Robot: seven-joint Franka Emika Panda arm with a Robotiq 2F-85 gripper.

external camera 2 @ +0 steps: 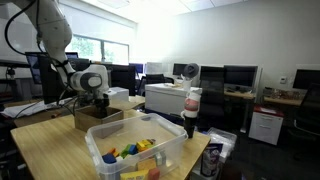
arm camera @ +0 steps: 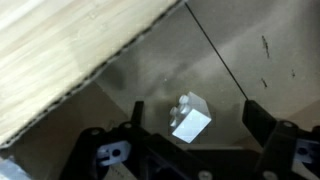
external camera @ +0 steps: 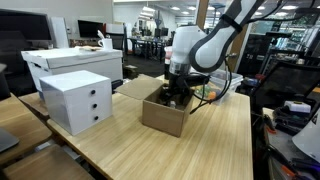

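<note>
My gripper (arm camera: 192, 118) is lowered into an open cardboard box (external camera: 165, 113) on the wooden table, its black fingers (arm camera: 252, 113) spread wide apart. Between them, on the box floor, lies a small white toy brick (arm camera: 190, 120) with studs on its top; neither finger touches it. In both exterior views the gripper (external camera: 177, 93) reaches down into the box (external camera 2: 97, 118), and in the second the brick is hidden by the box walls.
A white drawer unit (external camera: 77, 100) stands beside the box, with a white printer-like case (external camera: 70, 60) behind it. A clear plastic bin (external camera 2: 140, 150) with several coloured toys and a bottle (external camera 2: 192, 110) sit on the table's other end. Office desks and monitors surround the area.
</note>
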